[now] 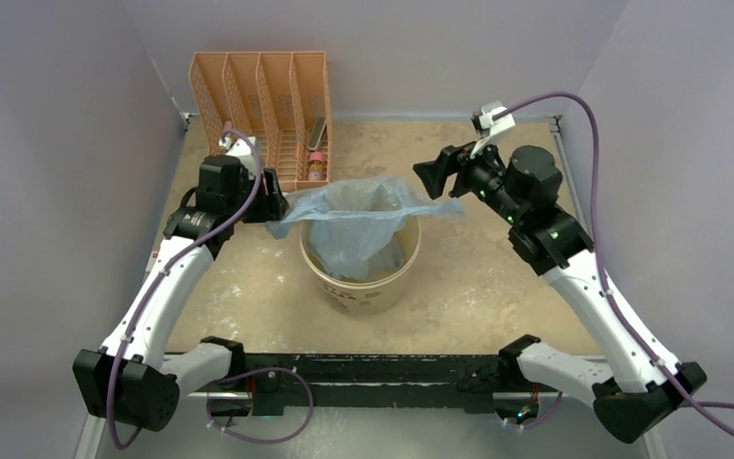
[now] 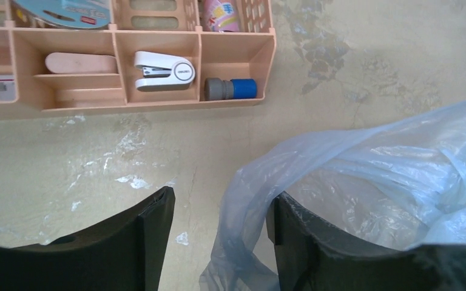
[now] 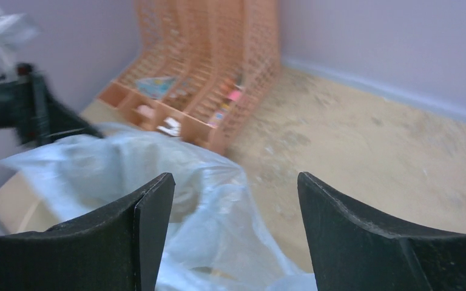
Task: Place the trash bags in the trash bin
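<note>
A thin light-blue trash bag (image 1: 358, 215) lies draped over the mouth of the cream trash bin (image 1: 361, 295), its middle sagging inside and its corners sticking out left and right. My left gripper (image 1: 273, 207) sits at the bag's left corner. In the left wrist view this gripper (image 2: 221, 209) is open, and a fold of the bag (image 2: 388, 157) hangs loose between the fingers, against the right finger (image 2: 303, 236). My right gripper (image 1: 432, 178) hovers open just beyond the bag's right corner. In the right wrist view it (image 3: 235, 185) holds nothing, with the bag (image 3: 158, 163) below it.
An orange mesh file organizer (image 1: 263, 96) stands at the back left, close behind the left gripper. Its front tray (image 2: 127, 73) holds a white stapler (image 2: 162, 70) and small items. Grey walls enclose the table on three sides.
</note>
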`<state>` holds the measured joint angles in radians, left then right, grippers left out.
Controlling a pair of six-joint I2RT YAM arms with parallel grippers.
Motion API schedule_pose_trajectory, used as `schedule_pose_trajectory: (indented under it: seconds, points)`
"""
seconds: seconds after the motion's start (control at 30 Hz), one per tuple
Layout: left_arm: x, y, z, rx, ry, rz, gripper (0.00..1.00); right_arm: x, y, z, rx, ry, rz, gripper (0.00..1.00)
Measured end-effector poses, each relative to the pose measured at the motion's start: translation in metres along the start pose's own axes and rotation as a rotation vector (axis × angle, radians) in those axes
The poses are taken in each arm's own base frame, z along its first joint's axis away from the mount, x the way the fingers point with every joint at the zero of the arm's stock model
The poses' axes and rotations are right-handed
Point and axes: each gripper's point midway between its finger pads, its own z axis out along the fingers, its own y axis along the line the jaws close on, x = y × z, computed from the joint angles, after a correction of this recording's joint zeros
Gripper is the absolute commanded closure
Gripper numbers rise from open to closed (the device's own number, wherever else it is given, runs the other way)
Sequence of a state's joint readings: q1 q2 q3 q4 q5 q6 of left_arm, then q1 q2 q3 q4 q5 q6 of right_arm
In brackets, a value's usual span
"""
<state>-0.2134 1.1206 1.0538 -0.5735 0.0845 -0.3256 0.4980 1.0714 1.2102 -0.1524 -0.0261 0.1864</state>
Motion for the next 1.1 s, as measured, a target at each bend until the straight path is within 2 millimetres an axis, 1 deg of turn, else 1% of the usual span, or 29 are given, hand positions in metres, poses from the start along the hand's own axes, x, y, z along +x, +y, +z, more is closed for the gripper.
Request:
schedule_pose_trajectory:
  seconds: [0.07,0.1,0.13,0.2,0.23,0.37,0.47,0.53,0.57,0.67,0.73,0.8,0.83,0.87,0.93,1.0,1.03,1.1]
  points:
    - [-0.004,0.002,-0.005,-0.014,-0.021,-0.016,0.40,-0.012,0.021,-0.012,-0.117,-0.037,-0.030,0.29]
    - [-0.006,0.003,-0.008,-0.022,-0.035,-0.026,0.39,-0.018,0.037,-0.018,-0.204,-0.056,-0.048,0.29]
    - [-0.009,0.004,-0.012,-0.029,-0.052,-0.034,0.38,-0.020,0.043,-0.021,-0.243,-0.064,-0.058,0.30]
    - [-0.015,0.006,-0.020,-0.046,-0.086,-0.053,0.36,-0.019,0.065,-0.025,-0.368,-0.075,-0.087,0.31]
    - [-0.017,0.007,-0.023,-0.052,-0.101,-0.062,0.36,-0.015,0.073,-0.025,-0.409,-0.070,-0.097,0.31]
    - [-0.022,0.011,-0.034,-0.083,-0.138,-0.095,0.33,0.017,0.109,-0.020,-0.529,-0.006,-0.170,0.29]
    - [-0.020,0.019,-0.039,-0.131,-0.142,-0.112,0.29,0.044,0.150,-0.020,-0.618,0.029,-0.267,0.28]
    - [-0.017,0.024,-0.042,-0.158,-0.138,-0.118,0.26,0.055,0.167,-0.022,-0.651,0.025,-0.325,0.27]
    - [-0.016,0.026,-0.043,-0.166,-0.134,-0.120,0.25,0.059,0.172,-0.023,-0.660,0.016,-0.355,0.27]
    - [-0.015,0.023,-0.049,-0.153,-0.136,-0.123,0.25,0.062,0.171,-0.018,-0.633,-0.012,-0.426,0.28]
    - [-0.016,0.015,-0.051,-0.111,-0.133,-0.113,0.26,0.060,0.166,-0.012,-0.596,-0.029,-0.471,0.28]
    - [-0.019,0.006,-0.053,-0.067,-0.128,-0.103,0.28,0.058,0.158,-0.005,-0.542,-0.035,-0.506,0.25]
    - [-0.022,0.001,-0.054,-0.042,-0.130,-0.098,0.31,0.057,0.154,-0.002,-0.512,-0.035,-0.510,0.25]
    - [-0.025,-0.004,-0.055,-0.017,-0.133,-0.090,0.36,0.055,0.147,0.001,-0.465,-0.032,-0.504,0.26]
    - [-0.029,-0.012,-0.058,0.027,-0.141,-0.068,0.46,0.047,0.132,0.005,-0.365,-0.028,-0.462,0.27]
    - [-0.033,-0.018,-0.059,0.060,-0.145,-0.042,0.52,0.031,0.111,0.011,-0.284,-0.027,-0.398,0.27]
    - [-0.034,-0.019,-0.059,0.066,-0.144,-0.036,0.54,0.019,0.096,0.015,-0.254,-0.029,-0.345,0.26]
    - [-0.038,-0.020,-0.056,0.071,-0.139,-0.019,0.57,-0.008,0.056,0.024,-0.187,-0.036,-0.239,0.29]
